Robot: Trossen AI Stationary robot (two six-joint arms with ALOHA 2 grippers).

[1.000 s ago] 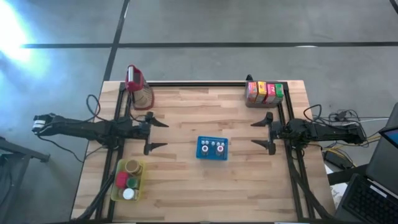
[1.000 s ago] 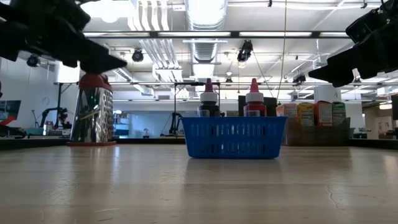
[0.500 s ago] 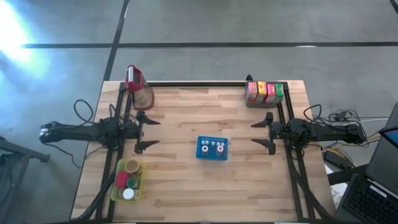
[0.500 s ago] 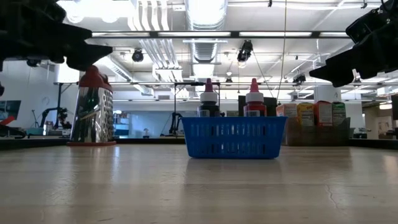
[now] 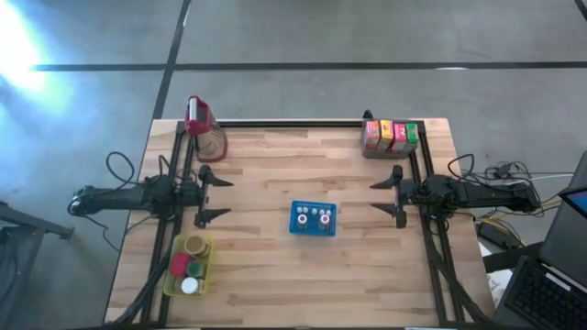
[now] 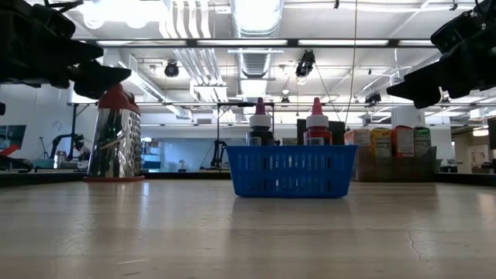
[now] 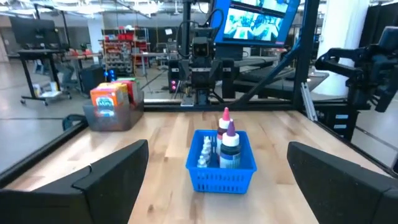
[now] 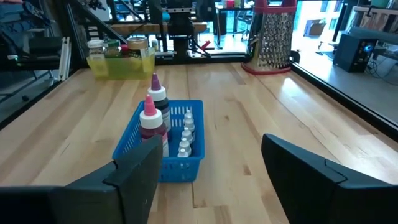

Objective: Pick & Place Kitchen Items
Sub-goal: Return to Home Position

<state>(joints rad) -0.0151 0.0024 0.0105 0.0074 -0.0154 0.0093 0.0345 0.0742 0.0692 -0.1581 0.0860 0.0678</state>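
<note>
A blue perforated basket (image 5: pixel 314 218) stands at the table's middle with one pink-capped and one purple-capped bottle and small white-capped ones upright in it. Red, yellow, orange and green cartons (image 5: pixel 390 135) stand in a clear bin at the far right corner. A yellow-green tray (image 5: pixel 171 278) near the left front holds round tins and lids (image 5: pixel 190 266). My left gripper (image 5: pixel 227 197) hovers open to the basket's left. On the basket's other side, my right gripper (image 5: pixel 372 196) also hovers open. Both point level at the basket and hold nothing.
A metal grater with a red top (image 5: pixel 204 128) stands at the far left corner. Black frame rails (image 5: pixel 431 257) run along the table's left and right sides under the arms. Bare wood (image 5: pixel 312 284) lies in front of the basket, and more behind it.
My left gripper has drawn back toward the table's left edge, away from the basket, staying open and level. The right arm and all the items have kept still.
</note>
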